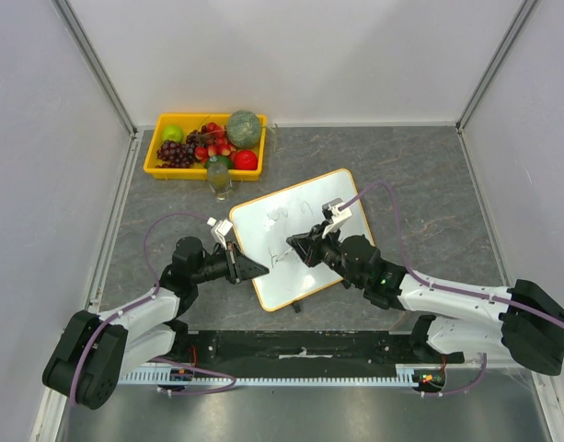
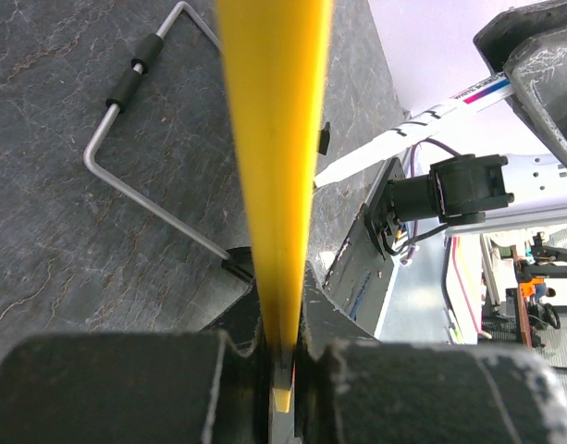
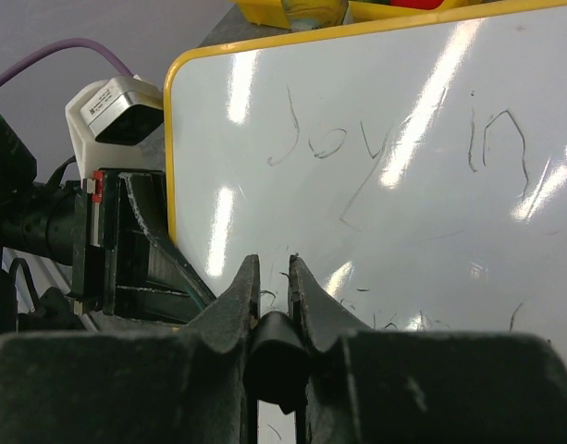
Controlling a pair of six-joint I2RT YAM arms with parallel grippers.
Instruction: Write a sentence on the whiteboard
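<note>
Orange-yellow trim frames the whiteboard [image 1: 309,198], which sits tilted in the middle of the grey table [image 1: 429,184], with a yellow fruit tray [image 1: 185,173] off at its 11 o'clock. In the left wrist view the board appears to be propped on a thin wire stand [image 2: 138,67] rather than lying flat.

The left gripper [image 1: 261,270] is clamped shut on the frame at about the board's 8 o'clock, the yellow edge running straight up between its jaws. The right gripper [image 1: 293,242] reaches in from 4 o'clock and hovers over the board's centre, pinched closed on a slim marker [image 2: 403,129]. I cannot tell whether the tip is touching the face.

The sentence [image 3: 385,153] is part written. "Joy in" reads across the upper line, with a few loose strokes below it, close to the fingers.

To my eye the board is light, stiff and glossy-slick, so on that spindly stand it would skid or tip under pen pressure. The frame edge is the place to hold it, well away from the wet ink. The marker's smooth barrel wants a firm pinch and a gentle press.
</note>
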